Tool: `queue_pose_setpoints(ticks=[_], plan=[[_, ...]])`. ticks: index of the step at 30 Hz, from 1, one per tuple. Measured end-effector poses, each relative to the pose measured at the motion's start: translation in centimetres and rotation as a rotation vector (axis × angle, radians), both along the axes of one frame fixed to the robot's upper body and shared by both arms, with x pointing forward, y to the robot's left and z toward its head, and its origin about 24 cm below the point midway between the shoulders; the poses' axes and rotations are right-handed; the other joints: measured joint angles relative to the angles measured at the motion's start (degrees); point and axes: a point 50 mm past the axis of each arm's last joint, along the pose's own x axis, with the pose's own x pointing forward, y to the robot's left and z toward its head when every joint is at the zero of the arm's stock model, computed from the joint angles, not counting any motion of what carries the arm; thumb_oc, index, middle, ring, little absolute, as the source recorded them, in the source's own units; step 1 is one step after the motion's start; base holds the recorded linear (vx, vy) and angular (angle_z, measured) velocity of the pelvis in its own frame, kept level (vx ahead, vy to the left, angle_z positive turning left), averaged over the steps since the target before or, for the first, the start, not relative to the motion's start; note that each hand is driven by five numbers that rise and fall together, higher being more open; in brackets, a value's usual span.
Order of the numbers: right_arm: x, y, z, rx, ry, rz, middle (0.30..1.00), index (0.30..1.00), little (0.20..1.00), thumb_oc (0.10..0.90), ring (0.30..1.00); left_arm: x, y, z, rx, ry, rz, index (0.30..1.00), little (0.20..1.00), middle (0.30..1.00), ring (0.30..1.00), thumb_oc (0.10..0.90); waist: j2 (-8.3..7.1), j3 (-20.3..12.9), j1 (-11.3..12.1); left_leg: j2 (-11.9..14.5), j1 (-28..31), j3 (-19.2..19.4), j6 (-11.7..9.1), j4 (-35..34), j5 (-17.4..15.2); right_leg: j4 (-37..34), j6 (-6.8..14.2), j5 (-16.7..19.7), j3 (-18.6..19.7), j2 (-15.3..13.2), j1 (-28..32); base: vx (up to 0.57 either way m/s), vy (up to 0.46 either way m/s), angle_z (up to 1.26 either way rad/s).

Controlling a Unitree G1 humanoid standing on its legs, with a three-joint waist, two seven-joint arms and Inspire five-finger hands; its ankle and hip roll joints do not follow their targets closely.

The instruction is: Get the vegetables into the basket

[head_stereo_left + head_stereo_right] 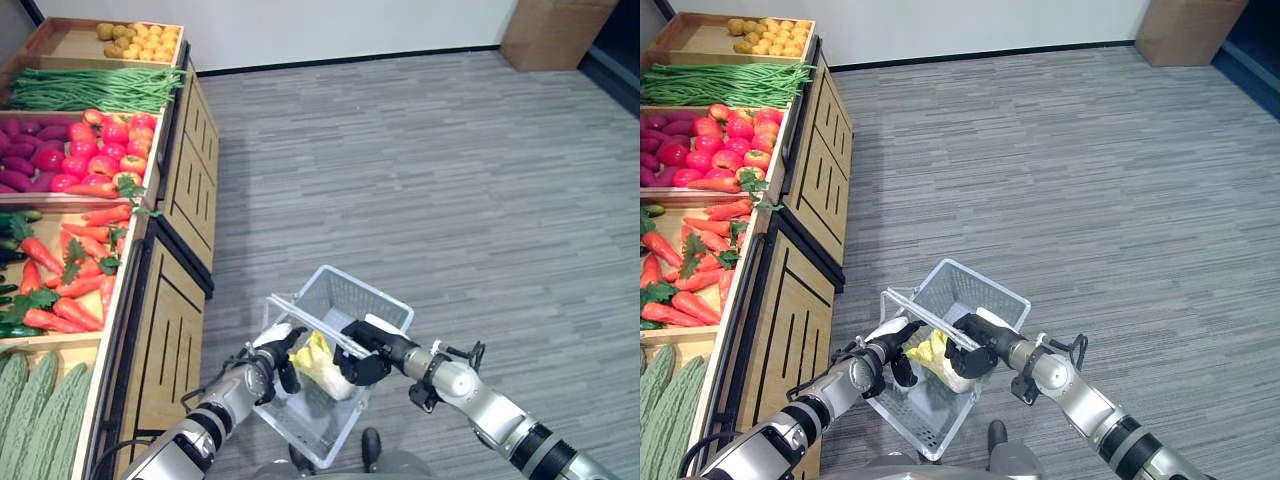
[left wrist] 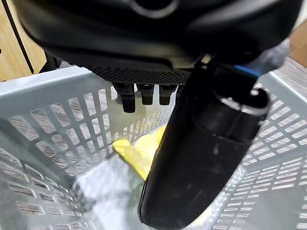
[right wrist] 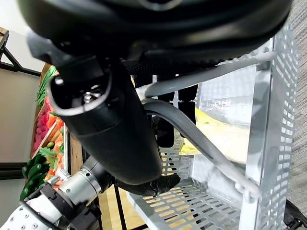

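Holding the pale grey perforated plastic basket (image 1: 335,352), my right hand (image 1: 363,352) clamps its handles; left hand (image 1: 283,362) is open inside the basket. The yellow-green leafy cabbage (image 1: 318,362) lies inside, between my fingers.

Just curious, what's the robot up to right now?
Right hand curled round the handles. Left hand open inside the basket. Yellow-leaved vegetable inside. Nothing blocking.
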Motion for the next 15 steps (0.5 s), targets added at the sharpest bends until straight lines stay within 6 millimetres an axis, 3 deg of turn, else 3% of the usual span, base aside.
queue_pose_setpoints(ticks=[7,12,15], plan=[[-0.7,-1.5,-1.8,-0.013,0.068,-0.098,0.300,0.300,0.300,0.400,0.300,-0.2,0.5,0.3,-0.012,-0.019,-0.007,1.000,1.000,1.000,1.000,0.900,-0.08,-0.1,0.1,-0.1,0.0,-0.2,0.0,0.0,0.0,-0.2,0.0,0.0,-0.3,-0.1,0.2,0.00,0.000,0.00],[-1.7,-5.3,-3.7,-0.039,0.111,-0.321,0.300,0.300,0.300,0.400,0.300,-1.6,1.8,0.6,-0.043,-0.025,-0.005,1.000,1.000,1.000,1.000,0.900,-0.08,-0.1,0.5,-0.1,0.0,-0.5,0.0,0.0,0.0,-0.3,0.0,0.0,-0.5,-0.1,0.3,0.01,0.003,0.02],[-2.9,-7.8,-5.1,-0.101,0.151,-0.432,0.300,0.300,0.300,0.400,0.300,-2.2,1.9,1.7,-0.113,-0.038,-0.060,1.000,1.000,1.000,1.000,0.900,0.03,-0.2,0.9,-0.2,0.0,-0.7,0.0,0.0,0.0,-0.5,0.0,0.0,-0.7,-0.2,0.5,0.01,0.008,0.03]])
